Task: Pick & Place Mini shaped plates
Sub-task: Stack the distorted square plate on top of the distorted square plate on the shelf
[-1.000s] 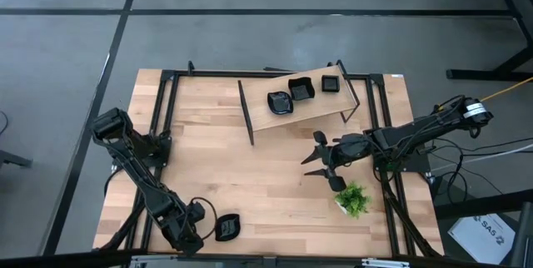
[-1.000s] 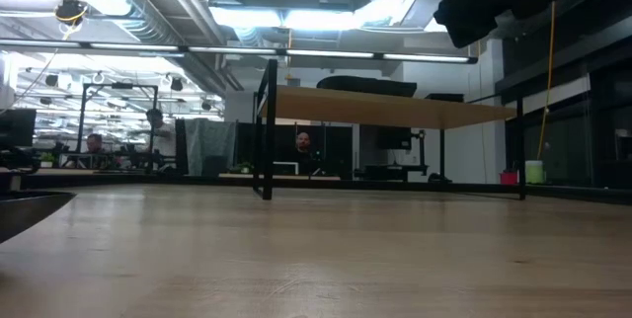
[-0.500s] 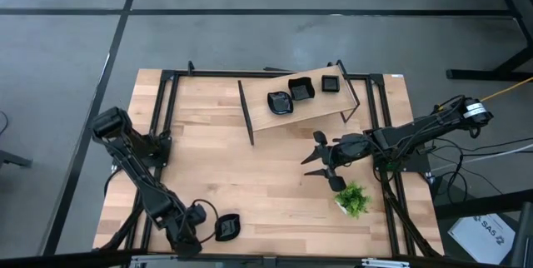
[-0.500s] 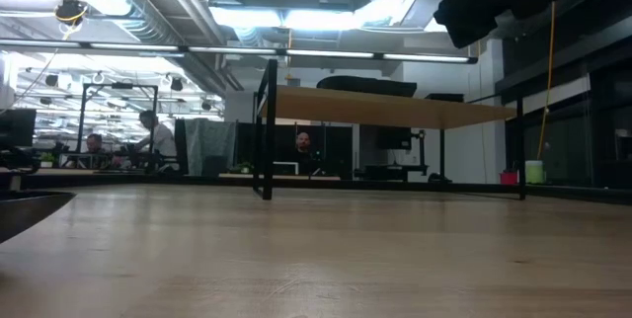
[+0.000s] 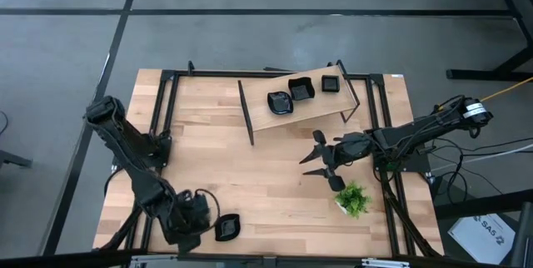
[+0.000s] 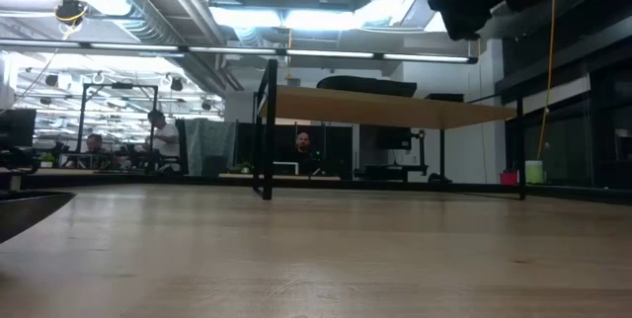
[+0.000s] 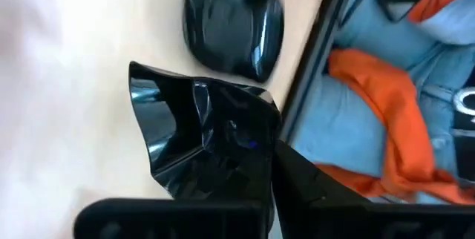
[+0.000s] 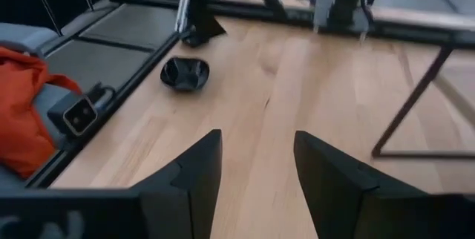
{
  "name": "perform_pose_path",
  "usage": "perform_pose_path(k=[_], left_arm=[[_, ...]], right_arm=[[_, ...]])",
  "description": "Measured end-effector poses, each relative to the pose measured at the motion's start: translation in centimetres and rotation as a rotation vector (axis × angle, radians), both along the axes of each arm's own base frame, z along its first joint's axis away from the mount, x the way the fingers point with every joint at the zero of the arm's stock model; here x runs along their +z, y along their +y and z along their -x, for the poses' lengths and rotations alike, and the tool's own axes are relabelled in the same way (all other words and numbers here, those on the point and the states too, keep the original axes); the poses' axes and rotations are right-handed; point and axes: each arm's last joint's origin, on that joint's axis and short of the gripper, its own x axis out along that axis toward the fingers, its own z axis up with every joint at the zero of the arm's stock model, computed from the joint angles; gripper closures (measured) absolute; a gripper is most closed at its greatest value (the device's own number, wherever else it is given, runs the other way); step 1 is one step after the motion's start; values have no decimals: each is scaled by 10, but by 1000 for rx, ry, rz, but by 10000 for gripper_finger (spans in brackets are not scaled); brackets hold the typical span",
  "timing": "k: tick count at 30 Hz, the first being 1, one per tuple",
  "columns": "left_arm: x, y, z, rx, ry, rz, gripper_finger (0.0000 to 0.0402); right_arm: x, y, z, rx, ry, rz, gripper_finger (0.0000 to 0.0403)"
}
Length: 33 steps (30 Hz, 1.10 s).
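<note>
Wooden table (image 5: 250, 176), black frame around it. Raised wooden shelf (image 5: 275, 114) at the far side, well beyond both sets of fingers; in the low view it reads as a thin board (image 6: 395, 111) on black legs.

Left arm (image 5: 125, 151) runs down the left edge to the near-left corner. Left gripper (image 5: 193, 218) is raised above the table there, fingers pressed together on a wavy-edged black plate (image 7: 200, 142): wrist view shows that glossy plate pinched right at the finger (image 7: 312, 187), tilted up off the wood. A second black plate (image 5: 226, 227) lies flat on the table just beyond the fingertips, close to the pinched one; same dish in the left wrist view (image 7: 234, 24), rounded, glossy, near the table's frame rail.

Right arm (image 5: 416, 135) comes in from the right edge. Right gripper (image 5: 321, 161) hovers mid-table, fingers part open, nothing between them. Right wrist view confirms: both fingers (image 8: 189, 172) apart over bare wood, the near-left plate (image 8: 185, 73) well ahead of them.

Three black plates on the shelf, in a row: wavy round one (image 5: 279, 101), square one (image 5: 301, 89), smaller square one (image 5: 331, 83). All far from either gripper's fingers.

Small green potted plant (image 5: 352, 199) stands just beside the right gripper's fingers, toward the near edge.
</note>
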Motion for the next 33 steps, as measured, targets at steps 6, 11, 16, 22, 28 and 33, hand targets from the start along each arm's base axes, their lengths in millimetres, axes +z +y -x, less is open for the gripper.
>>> perform_pose_path(k=[6, 11, 16, 22, 28, 33], left_arm=[[24, 28, -18, -152, -267, -170, 399], [40, 59, -48, -308, -460, -247, 399], [38, 95, -83, -482, -594, -189, 399], [34, 129, -112, -636, -733, -167, 399], [12, 145, -129, -636, -664, -108, 399], [-4, 148, -145, -629, -679, -113, 399]], right_arm=[[-2, 6, -14, 110, -97, 29, 233], [-11, 14, -29, 248, -168, 32, 233], [-14, 12, -44, 278, -158, 28, 233], [-17, 5, -61, 348, -135, 0, 233], [-11, -10, -74, 317, -151, -2, 233], [-7, -19, -90, 313, -162, 13, 233]])
